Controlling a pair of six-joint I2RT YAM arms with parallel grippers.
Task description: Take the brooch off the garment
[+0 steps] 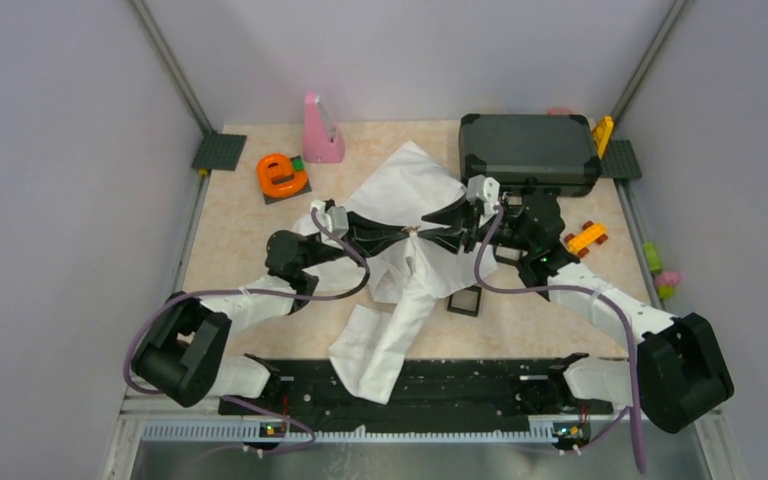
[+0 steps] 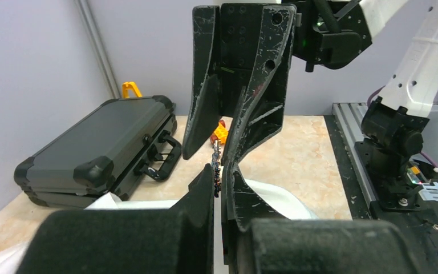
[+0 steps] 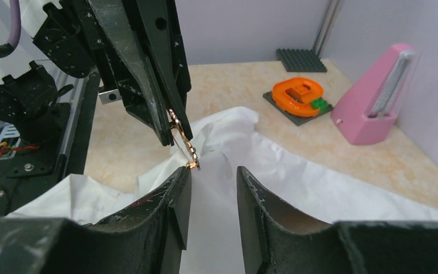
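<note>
While the left tool (image 2: 220, 174) pinches the brooch (image 3: 182, 137), the right tool (image 3: 213, 174), parted, should next close on the brooch.

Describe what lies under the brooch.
The white garment lies under the brooch, which the left gripper pinches. The table below that cloth is covered and cannot be seen.

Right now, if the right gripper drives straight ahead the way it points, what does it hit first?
The brooch, pinched by the left gripper directly ahead of the right gripper, whose jaws stand open. The left gripper's tips come just behind it. Depth is unclear, but the gap looks small.
</note>
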